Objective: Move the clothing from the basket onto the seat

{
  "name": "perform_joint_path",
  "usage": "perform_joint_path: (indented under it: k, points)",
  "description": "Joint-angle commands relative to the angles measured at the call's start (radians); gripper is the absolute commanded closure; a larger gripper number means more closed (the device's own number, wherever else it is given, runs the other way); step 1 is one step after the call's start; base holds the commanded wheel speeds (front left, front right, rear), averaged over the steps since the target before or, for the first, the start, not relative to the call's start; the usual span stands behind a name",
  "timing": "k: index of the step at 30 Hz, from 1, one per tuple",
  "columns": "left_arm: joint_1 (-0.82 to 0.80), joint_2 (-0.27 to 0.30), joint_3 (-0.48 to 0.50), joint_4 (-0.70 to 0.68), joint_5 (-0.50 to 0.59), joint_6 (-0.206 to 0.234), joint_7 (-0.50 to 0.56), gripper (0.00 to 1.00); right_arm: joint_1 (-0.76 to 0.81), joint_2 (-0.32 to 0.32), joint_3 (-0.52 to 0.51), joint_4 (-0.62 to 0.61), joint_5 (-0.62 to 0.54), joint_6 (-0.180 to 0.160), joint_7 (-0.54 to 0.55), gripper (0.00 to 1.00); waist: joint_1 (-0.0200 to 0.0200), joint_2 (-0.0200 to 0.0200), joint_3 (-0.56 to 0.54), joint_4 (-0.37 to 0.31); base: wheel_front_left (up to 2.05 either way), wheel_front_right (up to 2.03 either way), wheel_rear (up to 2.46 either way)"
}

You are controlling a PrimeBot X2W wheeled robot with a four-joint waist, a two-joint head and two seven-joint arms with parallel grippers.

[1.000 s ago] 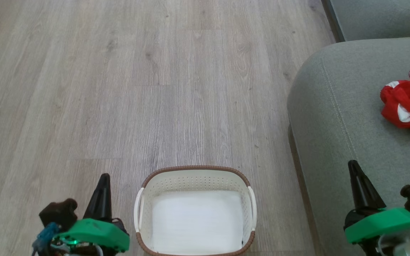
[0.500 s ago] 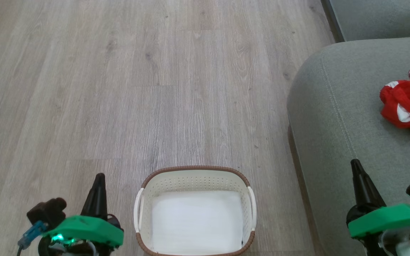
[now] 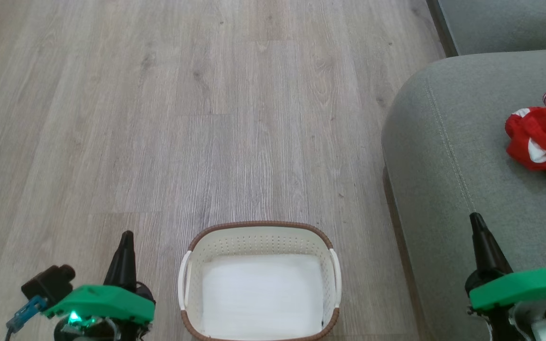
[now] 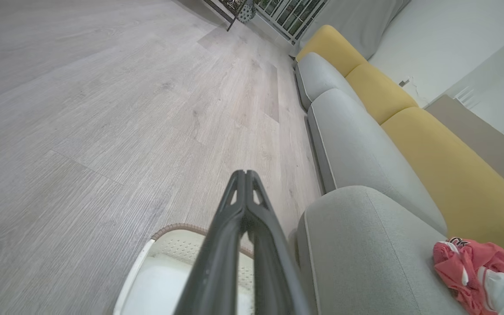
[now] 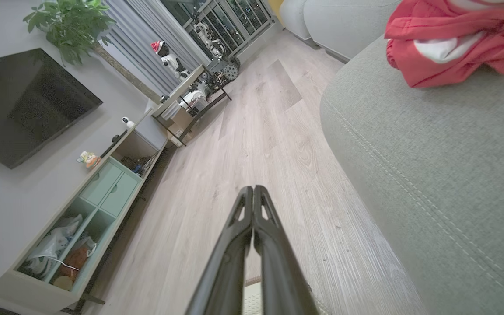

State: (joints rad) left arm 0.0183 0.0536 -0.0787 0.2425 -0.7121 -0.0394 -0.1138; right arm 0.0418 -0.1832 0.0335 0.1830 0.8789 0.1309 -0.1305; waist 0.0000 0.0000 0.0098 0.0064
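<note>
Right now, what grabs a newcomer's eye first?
The crumpled red sports clothing on the grey-green seat, at the head view's right edge. Then the cream basket, holding no clothing, bottom centre on the wood floor, with the left gripper and right gripper shut either side.

Perforated plastic basket [image 3: 259,240], matt cloth seat [image 3: 443,166]
</note>
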Motion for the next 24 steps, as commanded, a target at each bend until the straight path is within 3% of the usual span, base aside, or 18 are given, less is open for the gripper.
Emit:
perform_joint_path:
  k: [1, 24]
  points:
    - [-0.059, 0.001, 0.029, -0.026, -0.025, -0.011, 0.004, 1.0, -0.056, -0.001, -0.008, -0.027, 0.022, 0.0, 0.005, 1.0, 0.0, 0.0, 0.0, 0.0, 0.0, 0.0, 0.0]
    - [-0.079, -0.001, 0.078, -0.017, -0.283, -0.034, 0.07, 1.0, -0.083, 0.034, -0.043, -0.001, 0.237, 0.0, 0.071, 1.0, 0.0, 0.0, -0.002, -0.002, 0.0, 0.0, 0.0]
